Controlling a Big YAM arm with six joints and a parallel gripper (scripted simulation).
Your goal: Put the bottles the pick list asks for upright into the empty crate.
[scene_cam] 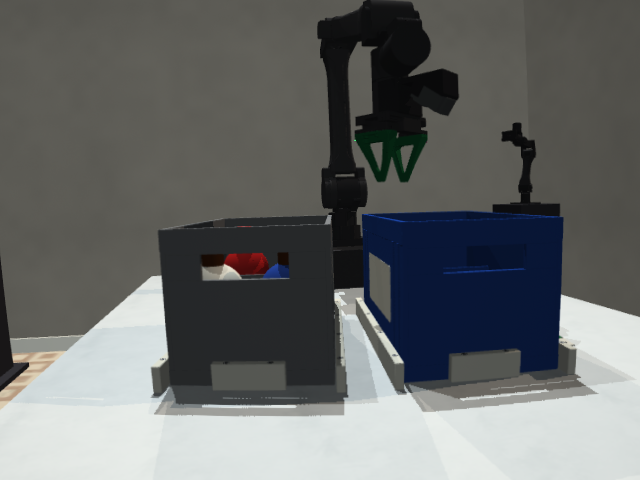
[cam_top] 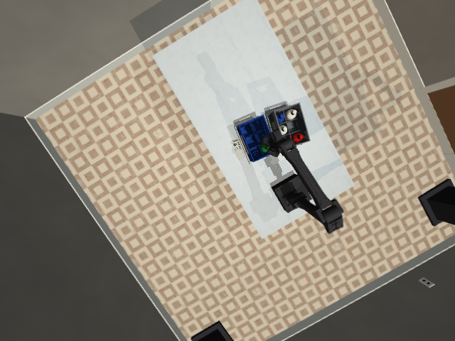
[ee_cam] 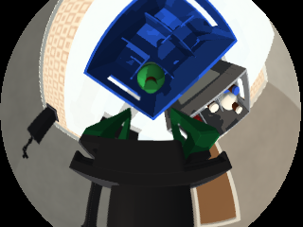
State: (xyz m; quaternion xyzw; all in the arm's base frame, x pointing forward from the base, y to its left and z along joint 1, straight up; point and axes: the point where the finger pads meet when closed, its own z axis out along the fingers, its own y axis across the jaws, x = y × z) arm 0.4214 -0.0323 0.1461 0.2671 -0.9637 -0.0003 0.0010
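From the top, here I am, my black arm [cam_top: 306,174] folded out past the desk's [cam_top: 217,91] [scene_cam: 289,439] edge and back in, my fingers [cam_top: 266,148] [scene_cam: 392,178] over the near end of the blue crate [cam_top: 254,136] [scene_cam: 475,310] [ee_cam: 137,92]! The dark crate [cam_top: 306,128] [scene_cam: 248,320] [ee_cam: 208,87] sits just beside it, two white-topped bottles, a blue one and a red one showing. The pick list [cam_top: 237,149] lies beside the blue crate, too small to read.

Exterior view: I'm pointing down, above the rims, fingers parted and holding nothing. The crate walls hide most of the bottles.

Now the wrist: a green bottle [ee_cam: 151,78] stands in the blue crate's corner compartment, ahead of my parted fingers! Part of the blue crate is cut off at the top.
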